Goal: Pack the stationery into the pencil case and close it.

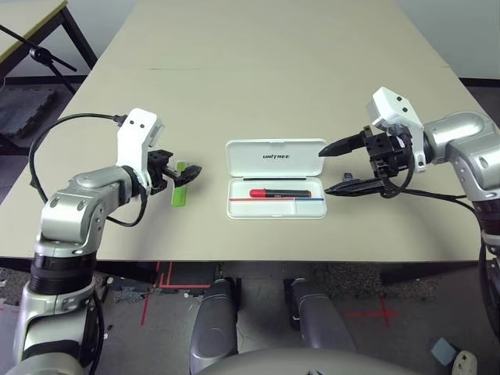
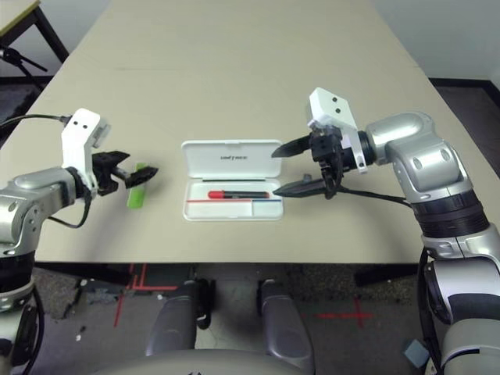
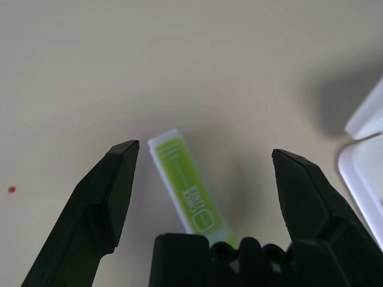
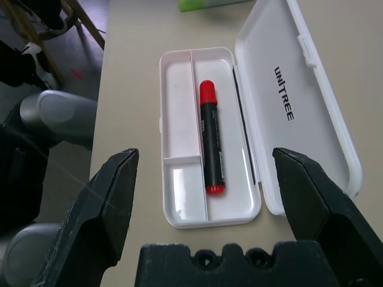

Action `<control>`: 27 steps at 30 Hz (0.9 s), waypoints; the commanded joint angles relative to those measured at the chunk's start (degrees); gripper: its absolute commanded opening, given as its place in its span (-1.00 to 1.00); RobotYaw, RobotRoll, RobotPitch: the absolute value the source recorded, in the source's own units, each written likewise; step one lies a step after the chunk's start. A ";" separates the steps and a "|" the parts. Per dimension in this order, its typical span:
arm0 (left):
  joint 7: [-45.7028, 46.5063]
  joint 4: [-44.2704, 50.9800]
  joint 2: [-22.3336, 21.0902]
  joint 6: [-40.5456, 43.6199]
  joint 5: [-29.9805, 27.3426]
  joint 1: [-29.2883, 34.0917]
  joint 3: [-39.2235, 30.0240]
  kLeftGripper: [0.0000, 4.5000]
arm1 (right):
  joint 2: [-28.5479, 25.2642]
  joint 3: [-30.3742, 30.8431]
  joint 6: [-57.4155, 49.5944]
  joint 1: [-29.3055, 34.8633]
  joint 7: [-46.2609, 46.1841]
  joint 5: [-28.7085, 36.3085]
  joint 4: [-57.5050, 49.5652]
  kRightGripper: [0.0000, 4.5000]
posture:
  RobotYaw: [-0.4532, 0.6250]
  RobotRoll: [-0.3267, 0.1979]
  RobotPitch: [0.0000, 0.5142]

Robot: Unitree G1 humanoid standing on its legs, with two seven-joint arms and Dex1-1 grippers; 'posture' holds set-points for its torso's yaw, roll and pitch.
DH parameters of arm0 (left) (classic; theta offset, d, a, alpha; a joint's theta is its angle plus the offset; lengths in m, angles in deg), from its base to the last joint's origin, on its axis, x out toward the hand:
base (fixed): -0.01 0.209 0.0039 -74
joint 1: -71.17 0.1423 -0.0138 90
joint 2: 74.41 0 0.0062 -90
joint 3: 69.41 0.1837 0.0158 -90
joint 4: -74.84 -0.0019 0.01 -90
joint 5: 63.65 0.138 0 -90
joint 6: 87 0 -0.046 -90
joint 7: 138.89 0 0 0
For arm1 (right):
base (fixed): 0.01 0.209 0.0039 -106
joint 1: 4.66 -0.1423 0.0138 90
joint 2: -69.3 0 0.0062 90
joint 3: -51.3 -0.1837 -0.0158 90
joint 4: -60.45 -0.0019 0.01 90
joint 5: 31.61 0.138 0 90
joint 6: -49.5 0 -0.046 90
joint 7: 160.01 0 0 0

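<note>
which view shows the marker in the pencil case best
The right wrist view: it shows the whole marker from close above, red cap to red end, in the case's long compartment. Both eye views show it smaller, lying lengthwise in the case. The left wrist view catches just a corner of the case.

And here's the white rectangular hard pencil case, wide open on the table, UNITREE lettering on its raised lid! Inside, the black marker with red ends lies flat in the long compartment beside the hinge, its longer red end towards the robot's left. Left of the case, well apart, the lime-green-and-white flat stick lies on the table; to the right, a small dark piece.
</note>
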 commanded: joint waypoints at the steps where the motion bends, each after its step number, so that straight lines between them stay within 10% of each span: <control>1: 5.87 -3.35 1.63 6.05 2.72 -1.68 -0.52 1.00 | -1.00 -0.83 0.16 1.11 -0.05 0.51 -1.17 0.98 | -0.20 0.25 -0.31; 18: 6.02 -5.92 2.21 7.35 2.29 -0.46 4.62 1.00 | -6.12 -1.11 -0.04 3.97 0.67 0.51 -2.71 0.98 | -0.27 0.25 -0.25; 27: 3.01 -5.69 -2.25 5.89 2.13 -0.21 5.95 -0.27 | -6.13 -1.30 0.35 5.00 -0.41 0.30 -2.98 1.00 | -0.26 0.25 -0.25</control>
